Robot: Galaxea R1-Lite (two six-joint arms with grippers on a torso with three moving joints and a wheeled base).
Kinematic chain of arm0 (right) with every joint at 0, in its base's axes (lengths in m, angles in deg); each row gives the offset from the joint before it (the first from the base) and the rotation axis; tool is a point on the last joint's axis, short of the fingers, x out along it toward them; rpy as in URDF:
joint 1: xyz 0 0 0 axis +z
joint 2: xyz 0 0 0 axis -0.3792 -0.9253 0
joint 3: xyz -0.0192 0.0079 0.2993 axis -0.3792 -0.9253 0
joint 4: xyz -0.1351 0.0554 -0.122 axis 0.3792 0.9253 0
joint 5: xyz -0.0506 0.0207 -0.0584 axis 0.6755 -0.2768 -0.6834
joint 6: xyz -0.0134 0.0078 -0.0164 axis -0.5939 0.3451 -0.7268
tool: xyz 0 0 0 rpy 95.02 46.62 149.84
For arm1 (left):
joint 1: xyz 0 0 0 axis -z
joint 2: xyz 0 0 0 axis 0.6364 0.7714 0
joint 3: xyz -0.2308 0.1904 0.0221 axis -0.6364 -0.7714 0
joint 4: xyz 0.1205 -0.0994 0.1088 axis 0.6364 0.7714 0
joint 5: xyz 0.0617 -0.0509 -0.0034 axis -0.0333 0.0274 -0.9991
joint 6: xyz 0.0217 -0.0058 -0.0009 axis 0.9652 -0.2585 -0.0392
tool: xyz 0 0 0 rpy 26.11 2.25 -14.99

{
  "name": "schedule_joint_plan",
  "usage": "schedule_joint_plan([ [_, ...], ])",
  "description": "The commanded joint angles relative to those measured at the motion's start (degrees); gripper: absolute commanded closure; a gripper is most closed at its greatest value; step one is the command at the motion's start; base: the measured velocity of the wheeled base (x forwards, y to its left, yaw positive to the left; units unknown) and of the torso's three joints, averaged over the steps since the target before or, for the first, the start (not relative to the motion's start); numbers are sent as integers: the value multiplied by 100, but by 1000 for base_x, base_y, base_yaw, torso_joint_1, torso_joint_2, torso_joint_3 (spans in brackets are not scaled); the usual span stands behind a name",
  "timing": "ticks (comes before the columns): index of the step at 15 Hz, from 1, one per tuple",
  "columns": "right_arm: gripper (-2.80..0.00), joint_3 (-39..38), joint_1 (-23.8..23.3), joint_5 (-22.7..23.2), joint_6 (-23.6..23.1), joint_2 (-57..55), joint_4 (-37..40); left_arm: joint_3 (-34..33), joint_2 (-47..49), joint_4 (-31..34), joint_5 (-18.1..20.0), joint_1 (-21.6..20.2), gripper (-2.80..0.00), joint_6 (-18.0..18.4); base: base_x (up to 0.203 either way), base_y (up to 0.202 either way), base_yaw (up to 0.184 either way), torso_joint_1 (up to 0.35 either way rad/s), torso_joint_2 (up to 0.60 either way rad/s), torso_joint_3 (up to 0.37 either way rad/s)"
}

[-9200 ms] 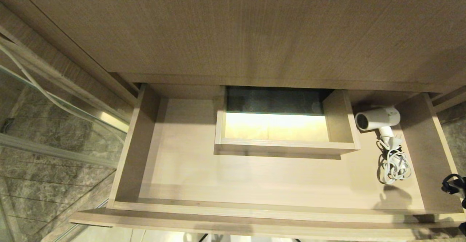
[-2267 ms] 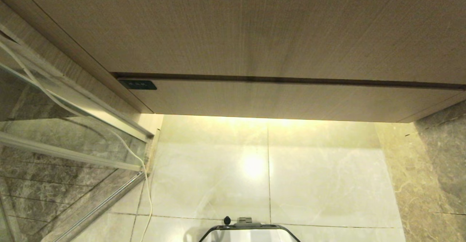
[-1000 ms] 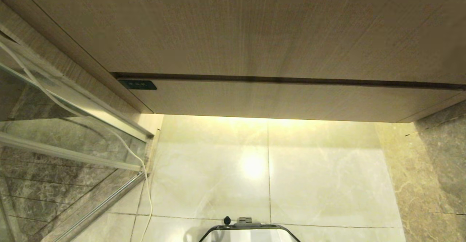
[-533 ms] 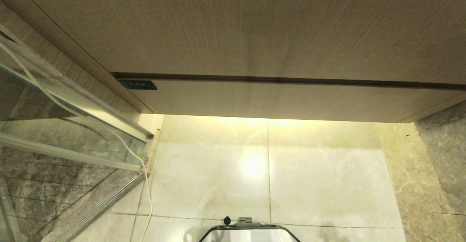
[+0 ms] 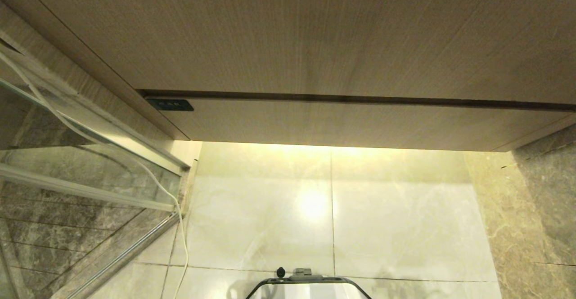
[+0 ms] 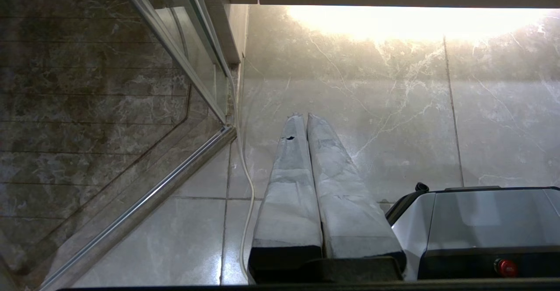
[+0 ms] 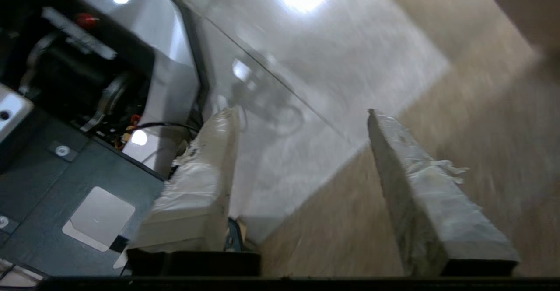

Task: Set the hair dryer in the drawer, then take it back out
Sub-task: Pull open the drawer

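Neither view shows the hair dryer, presumably inside the shut drawer (image 5: 342, 123) across the head view's middle. The right claw (image 7: 302, 116) stands spread over the floor (image 5: 382, 218); the left claw (image 6: 304, 118) is pressed together, parked. Judged light, rigid and smooth-shelled, the dryer wants gripping across its barrel, not its floppy cord.

1 closed drawer (image 5: 351, 123), 1 dark label (image 5: 170, 104) on its front, 1 white cable (image 5: 175, 209) along the floor, 2 grippers: left gripper (image 6: 305, 116), right gripper (image 7: 302, 111).
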Motion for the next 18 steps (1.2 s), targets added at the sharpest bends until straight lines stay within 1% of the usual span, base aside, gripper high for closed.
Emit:
schedule_joint_plan([
  [1,-280,-149,19,518,-474,-582,-670,-9,0,0,-1,-1,0,-8,0,0,0,0,0,0],
  [2,-280,-223,17,548,-908,-811,-938,-9,0,0,-1,-1,0,0,0,0,0,0,0,0],
  [4,-280,-663,14,587,-1924,-1264,-1591,-9,0,0,-1,-1,0,0,0,0,0,0,0,0],
  [5,-280,-866,20,604,-2287,-1406,-2051,-9,0,0,-1,-1,0,0,0,0,0,0,0,0],
  [7,-280,-1427,16,615,-3123,-1627,-3339,-9,0,0,-1,-1,0,0,0,0,0,0,0,0],
  [9,-280,-1723,-25,616,-4023,-1969,-4582,-9,0,0,-1,-1,0,-2,0,0,0,0,0,0],
  [10,-280,-1781,-45,659,-4401,-2226,-4970,-9,0,0,-1,-1,0,0,0,0,0,0,0,0],
  [11,-280,-1817,-66,743,-4590,-2461,-5188,-9,0,0,-1,-1,0,0,0,0,0,0,0,0],
  [14,-280,-1835,-268,1278,-4877,-3079,-5939,-9,0,0,-1,-1,0,0,0,0,0,0,0,0],
  [16,-280,-1859,-458,1391,-5223,-3503,-6506,-9,0,0,-1,-1,0,0,0,0,0,0,0,0],
  [17,-280,-1836,-563,1463,-5435,-3677,-6618,-9,0,0,-1,-1,0,0,0,0,0,0,0,0],
  [18,-280,-1767,-677,1659,-5631,-3865,-6666,-9,0,0,-1,-1,0,0,0,0,0,0,0,0],
])
